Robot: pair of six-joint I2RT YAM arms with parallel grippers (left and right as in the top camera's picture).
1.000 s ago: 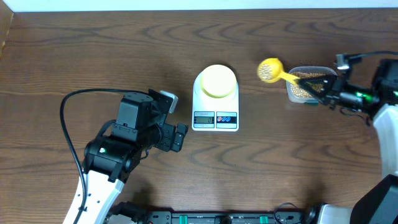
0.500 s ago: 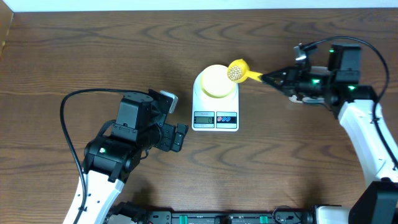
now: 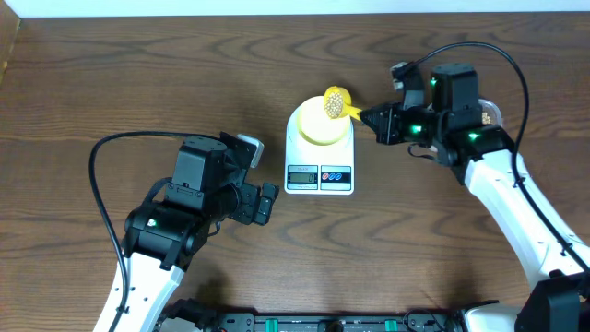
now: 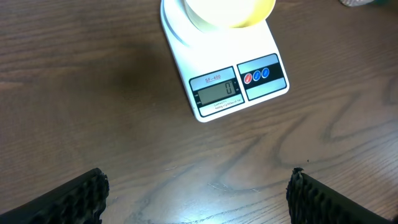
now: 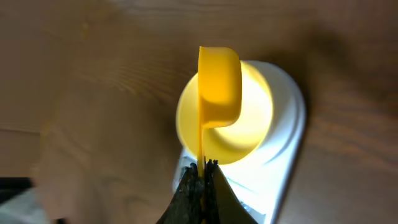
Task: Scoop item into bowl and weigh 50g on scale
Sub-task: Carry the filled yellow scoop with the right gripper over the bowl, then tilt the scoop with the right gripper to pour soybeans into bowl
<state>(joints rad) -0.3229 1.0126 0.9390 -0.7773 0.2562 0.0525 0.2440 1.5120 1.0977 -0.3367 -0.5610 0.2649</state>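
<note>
Beans [image 3: 336, 100] fill the yellow scoop [image 5: 219, 84], whose thin handle the right fingers [image 5: 186, 198] pinch tightly, so the cup hangs just ahead of them over the bowl [image 3: 318, 129] on the scale [image 4: 217, 53], likely ready for tipping. Left fingers [image 4: 78, 198] gape wide and empty above the bench [image 4: 93, 93], with the scale's display ahead of them.

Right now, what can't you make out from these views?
- Bowl interior: cut off by top edge in left wrist; washed out and covered by scoop in right wrist.
- Bean container: mostly hidden behind right arm overhead.
</note>
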